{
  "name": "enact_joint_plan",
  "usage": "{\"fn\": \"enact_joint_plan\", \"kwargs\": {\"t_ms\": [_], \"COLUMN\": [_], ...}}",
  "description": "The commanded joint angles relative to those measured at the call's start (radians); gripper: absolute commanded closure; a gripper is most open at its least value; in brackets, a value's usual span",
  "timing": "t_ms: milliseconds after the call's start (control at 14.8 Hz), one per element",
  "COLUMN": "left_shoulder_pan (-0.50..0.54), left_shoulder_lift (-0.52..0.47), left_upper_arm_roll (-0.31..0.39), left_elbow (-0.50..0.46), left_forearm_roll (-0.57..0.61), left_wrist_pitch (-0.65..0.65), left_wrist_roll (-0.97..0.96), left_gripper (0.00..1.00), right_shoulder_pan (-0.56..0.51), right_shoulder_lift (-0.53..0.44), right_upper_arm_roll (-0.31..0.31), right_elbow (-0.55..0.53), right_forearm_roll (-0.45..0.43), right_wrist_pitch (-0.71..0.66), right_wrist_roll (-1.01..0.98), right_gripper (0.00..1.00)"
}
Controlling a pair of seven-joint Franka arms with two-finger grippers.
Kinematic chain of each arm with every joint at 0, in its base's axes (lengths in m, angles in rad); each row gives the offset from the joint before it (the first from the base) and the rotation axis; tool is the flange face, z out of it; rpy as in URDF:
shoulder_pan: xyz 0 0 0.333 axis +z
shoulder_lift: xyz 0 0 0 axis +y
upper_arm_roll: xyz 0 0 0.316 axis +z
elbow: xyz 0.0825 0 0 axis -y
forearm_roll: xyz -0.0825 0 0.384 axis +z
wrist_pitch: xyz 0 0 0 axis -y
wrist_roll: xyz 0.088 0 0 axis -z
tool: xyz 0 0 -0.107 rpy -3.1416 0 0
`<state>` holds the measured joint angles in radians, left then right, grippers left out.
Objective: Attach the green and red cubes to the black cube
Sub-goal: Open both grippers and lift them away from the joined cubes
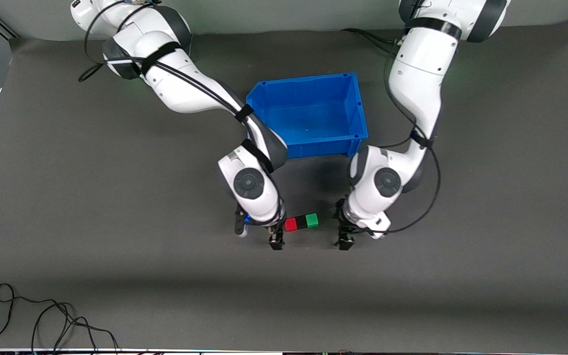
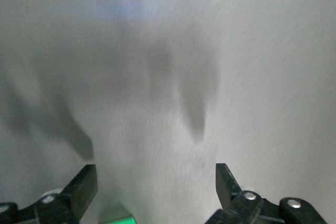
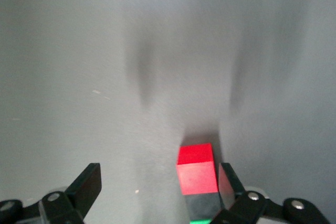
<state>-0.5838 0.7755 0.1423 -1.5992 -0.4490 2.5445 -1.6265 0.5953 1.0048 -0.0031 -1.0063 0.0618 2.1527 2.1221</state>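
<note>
front: high, facing the robots, whole surface (image 1: 116, 276)
wrists: close, looking down; both share green cube (image 2: 116, 217)

Dark grey table (image 1: 91, 207) with 3 cubes sitting on it in a touching row: red (image 1: 291, 225), black (image 1: 301, 223), green (image 1: 312, 220), black in the middle. A blue bin (image 1: 358, 111) sits farther from the front camera. A black cable (image 1: 42, 320) lies near the front edge.
</note>
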Motion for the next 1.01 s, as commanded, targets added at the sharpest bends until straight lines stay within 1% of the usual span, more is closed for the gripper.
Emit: {"fn": "enact_joint_plan", "kwargs": {"t_ms": [0, 67, 269, 472, 674, 808, 943], "left_shoulder_pan": [0.008, 0.033, 0.151, 0.238, 0.289, 0.292, 0.314], "left_shoulder_lift": [-0.134, -0.175, -0.298, -0.409, -0.493, -0.528, -0.574], "left_upper_arm_roll": [0.085, 0.098, 0.117, 0.122, 0.122, 0.128, 0.128], "left_elbow": [-0.08, -0.097, -0.105, -0.096, -0.078, -0.07, -0.07], "left_forearm_roll": [0.009, 0.009, 0.029, 0.143, 0.211, 0.262, 0.271], "left_wrist_pitch": [-0.146, -0.194, -0.413, -0.579, -0.67, -0.679, -0.684], "left_wrist_roll": [0.214, 0.309, 0.628, 0.895, 1.15, 1.354, 1.52], "left_gripper": [0.0, 0.0, 0.0, 0.0, 0.0, 0.0, 0.0], "right_shoulder_pan": [-0.061, -0.087, -0.172, -0.28, -0.392, -0.455, -0.53], "right_shoulder_lift": [-0.138, -0.179, -0.32, -0.434, -0.524, -0.567, -0.613], "right_upper_arm_roll": [0.012, 0.012, 0.012, 0.011, 0.005, 0.002, -0.002], "right_elbow": [-0.021, -0.023, -0.032, -0.047, -0.066, -0.067, -0.069], "right_forearm_roll": [0.045, 0.059, 0.069, 0.069, 0.069, 0.066, 0.056], "right_wrist_pitch": [-0.176, -0.257, -0.483, -0.675, -0.799, -0.858, -0.899], "right_wrist_roll": [-0.198, -0.285, -0.549, -0.816, -1.078, -1.256, -1.443], "right_gripper": [0.01, 0.01, 0.01, 0.01, 0.01, 0.01, 0.01]}}
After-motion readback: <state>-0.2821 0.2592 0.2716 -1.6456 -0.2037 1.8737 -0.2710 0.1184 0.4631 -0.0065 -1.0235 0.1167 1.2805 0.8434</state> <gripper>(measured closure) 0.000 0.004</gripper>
